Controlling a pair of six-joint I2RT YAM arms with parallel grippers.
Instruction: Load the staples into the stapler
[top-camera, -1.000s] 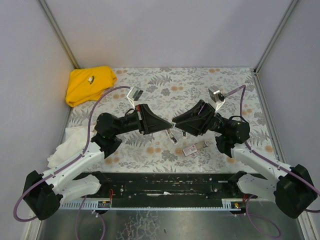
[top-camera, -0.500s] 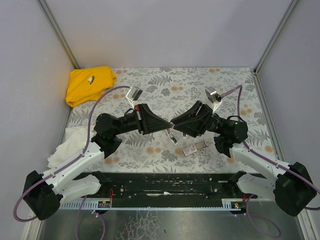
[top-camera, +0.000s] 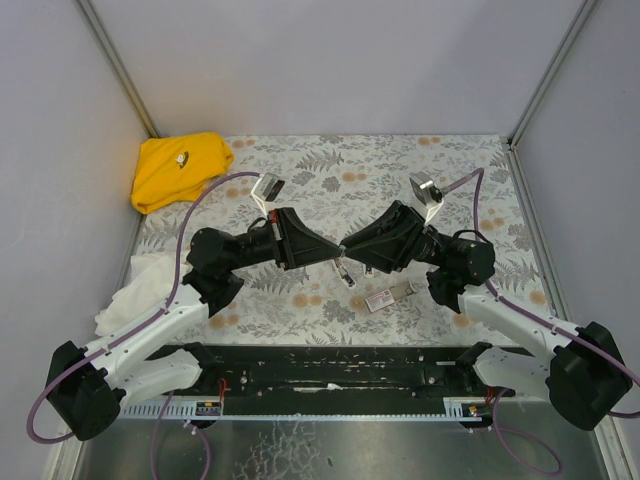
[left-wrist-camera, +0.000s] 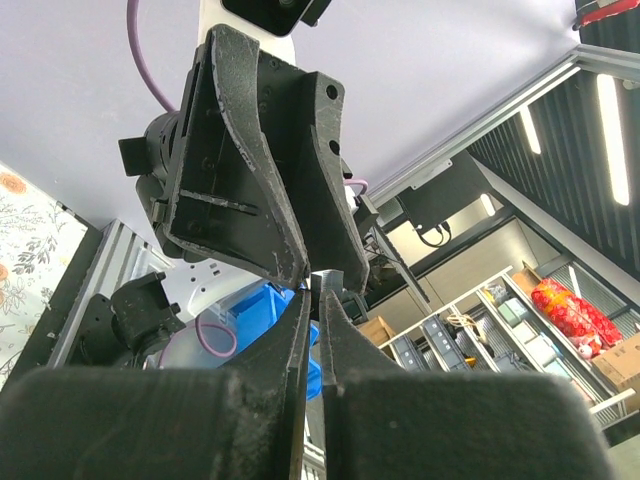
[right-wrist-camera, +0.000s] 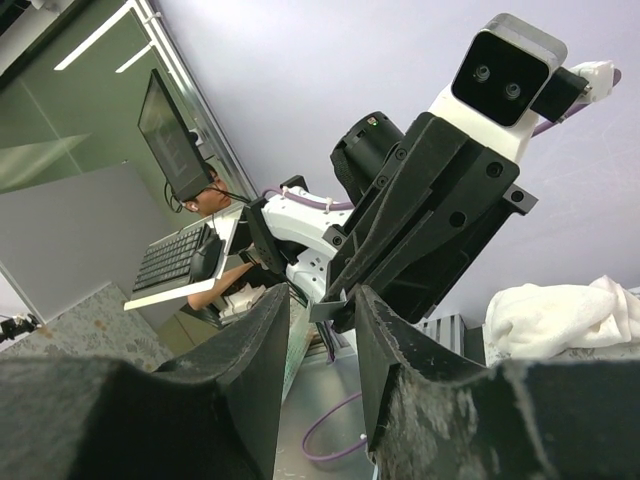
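Observation:
My left gripper (top-camera: 335, 258) and right gripper (top-camera: 347, 251) meet tip to tip above the middle of the floral mat. In the left wrist view my left gripper (left-wrist-camera: 315, 300) is shut on a thin grey strip of staples (left-wrist-camera: 330, 279) that sticks out of its tips. In the right wrist view my right gripper (right-wrist-camera: 322, 300) is open, and the strip's end (right-wrist-camera: 333, 306) lies between its fingers. The small pale stapler (top-camera: 347, 275) lies on the mat just below the tips. The red-and-white staple box (top-camera: 388, 296) lies to its right.
A yellow cloth (top-camera: 180, 168) lies at the back left corner. A white cloth (top-camera: 135, 290) lies by the left arm and shows in the right wrist view (right-wrist-camera: 560, 315). Grey walls close in three sides.
My right gripper has moved left, closing up on the left gripper's tips and the strip. The left arm has stayed still.

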